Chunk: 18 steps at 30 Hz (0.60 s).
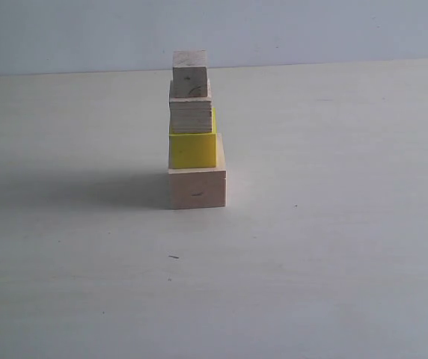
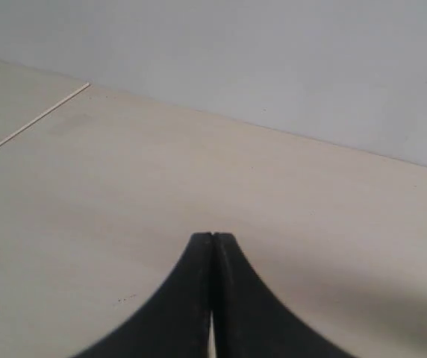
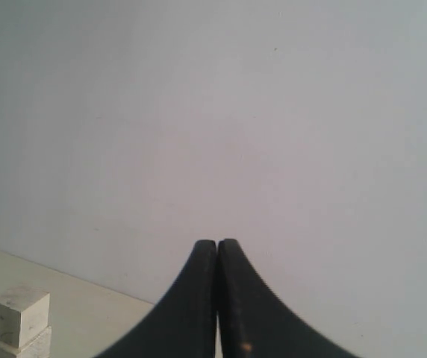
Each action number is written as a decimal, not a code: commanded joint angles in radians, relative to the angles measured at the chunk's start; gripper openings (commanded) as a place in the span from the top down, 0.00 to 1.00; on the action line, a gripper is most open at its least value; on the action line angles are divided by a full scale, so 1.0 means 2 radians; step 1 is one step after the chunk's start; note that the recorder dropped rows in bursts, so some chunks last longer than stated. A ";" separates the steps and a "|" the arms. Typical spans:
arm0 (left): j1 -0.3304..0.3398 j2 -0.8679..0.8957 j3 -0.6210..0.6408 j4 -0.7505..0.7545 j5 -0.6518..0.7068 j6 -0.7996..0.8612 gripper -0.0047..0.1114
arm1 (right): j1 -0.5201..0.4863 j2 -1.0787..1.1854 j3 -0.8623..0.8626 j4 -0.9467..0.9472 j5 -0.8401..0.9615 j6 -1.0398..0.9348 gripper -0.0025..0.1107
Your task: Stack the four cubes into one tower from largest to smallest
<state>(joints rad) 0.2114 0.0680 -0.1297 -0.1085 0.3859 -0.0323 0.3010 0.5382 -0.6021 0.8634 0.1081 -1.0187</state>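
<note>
A tower of four cubes stands on the pale table in the exterior view. The big pale wood cube is at the bottom, then the yellow cube, a small wood cube and the smallest wood cube on top. Neither arm shows in that view. My left gripper is shut and empty over bare table. My right gripper is shut and empty, facing the wall; the smallest cube and the edge of the one under it show off to one side, apart from the fingers.
The tower casts a shadow to its left on the table. A grey wall runs behind the table. A thin seam crosses the tabletop in the left wrist view.
</note>
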 commanded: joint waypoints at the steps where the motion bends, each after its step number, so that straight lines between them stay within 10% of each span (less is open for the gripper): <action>1: -0.008 -0.003 0.019 0.015 -0.033 0.003 0.96 | 0.001 -0.001 0.003 -0.001 0.001 0.000 0.98; 18: -0.029 -0.016 0.065 0.051 -0.033 0.003 0.96 | 0.001 -0.001 0.003 -0.001 0.001 0.000 0.98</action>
<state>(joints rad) 0.1603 0.0505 -0.0123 -0.0236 0.3360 -0.0286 0.3010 0.5382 -0.6021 0.8634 0.1081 -1.0187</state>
